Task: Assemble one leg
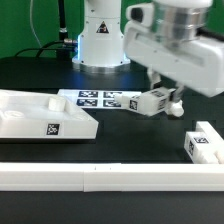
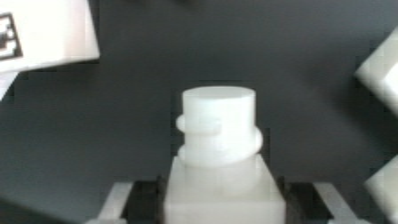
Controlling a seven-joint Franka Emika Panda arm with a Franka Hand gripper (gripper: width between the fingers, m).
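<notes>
My gripper (image 1: 166, 97) is shut on a leg (image 1: 156, 102), a chunky white peg with black-and-white tags, and holds it above the black table, just off the marker board's right end. In the wrist view the leg (image 2: 217, 130) sits between my two fingers (image 2: 135, 203), its narrower round end pointing away from the gripper (image 2: 222, 208). A second leg (image 1: 205, 146) lies on the table at the exterior view's right. The large flat white panel (image 1: 30, 122) lies at the exterior view's left.
The marker board (image 1: 104, 98) lies behind the panel, in front of the robot base (image 1: 100, 40). A long white rail (image 1: 110, 177) runs along the front. In the wrist view a tagged white piece (image 2: 50, 35) and a white edge (image 2: 379, 70) flank the leg; I cannot tell what they are.
</notes>
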